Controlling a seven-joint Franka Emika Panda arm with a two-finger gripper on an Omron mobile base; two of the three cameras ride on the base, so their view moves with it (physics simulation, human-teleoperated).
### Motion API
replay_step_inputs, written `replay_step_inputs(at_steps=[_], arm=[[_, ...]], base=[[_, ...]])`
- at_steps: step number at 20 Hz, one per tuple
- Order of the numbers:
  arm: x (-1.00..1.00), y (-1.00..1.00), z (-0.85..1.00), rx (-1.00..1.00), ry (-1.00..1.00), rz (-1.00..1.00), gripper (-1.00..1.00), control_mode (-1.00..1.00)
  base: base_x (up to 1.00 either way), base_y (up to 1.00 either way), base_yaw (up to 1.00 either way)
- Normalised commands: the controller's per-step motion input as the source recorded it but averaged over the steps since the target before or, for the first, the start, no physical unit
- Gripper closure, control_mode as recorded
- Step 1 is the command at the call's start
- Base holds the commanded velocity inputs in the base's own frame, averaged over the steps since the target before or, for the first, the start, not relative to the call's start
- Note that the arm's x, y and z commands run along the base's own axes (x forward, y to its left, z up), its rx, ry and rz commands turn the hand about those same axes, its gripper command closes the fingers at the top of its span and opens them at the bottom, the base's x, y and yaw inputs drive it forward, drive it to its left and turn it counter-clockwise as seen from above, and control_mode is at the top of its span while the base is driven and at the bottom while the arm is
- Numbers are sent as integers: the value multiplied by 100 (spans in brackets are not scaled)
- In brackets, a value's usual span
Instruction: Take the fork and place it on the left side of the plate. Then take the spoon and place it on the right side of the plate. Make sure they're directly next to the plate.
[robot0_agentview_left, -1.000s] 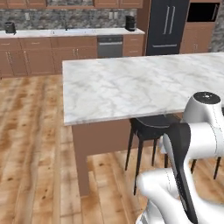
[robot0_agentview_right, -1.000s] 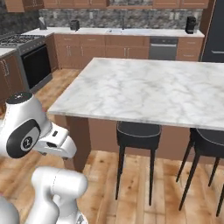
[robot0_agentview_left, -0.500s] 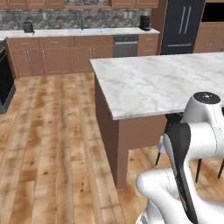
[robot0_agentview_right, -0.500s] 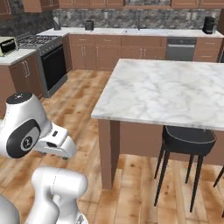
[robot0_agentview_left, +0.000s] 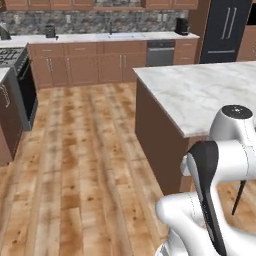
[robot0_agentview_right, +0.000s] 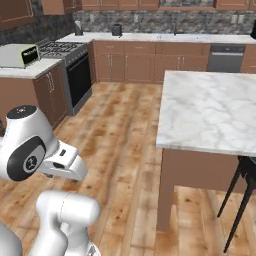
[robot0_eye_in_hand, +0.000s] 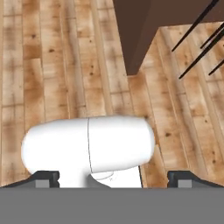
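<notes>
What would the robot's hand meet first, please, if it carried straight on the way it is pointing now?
Most likely the brown wooden plank floor. The open hand looks down at it, with the dark brown corner of the marble-topped kitchen island and thin black stool legs off to one side. Depth is hard to judge here.

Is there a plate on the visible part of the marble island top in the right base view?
No: the marble island top shows bare white veined stone there, with nothing resting on it.

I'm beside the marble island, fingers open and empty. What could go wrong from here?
1. The island has its corner close to the arm; a swing or turn may clip it.
2. The black stool stands at the island's edge; the base could snag its legs.
</notes>
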Motion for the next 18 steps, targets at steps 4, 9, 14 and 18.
replay_step_inputs(at_steps=[4,9,14,18], arm=[[0,0,0,0,0,0,-100,100],[0,0,0,0,0,0,-100,100],[0,0,0,0,0,0,-100,100],[0,0,0,0,0,0,-100,100]], base=[[89,100,-8],[100,100,-14],[100,99,-19],[100,84,-19]])
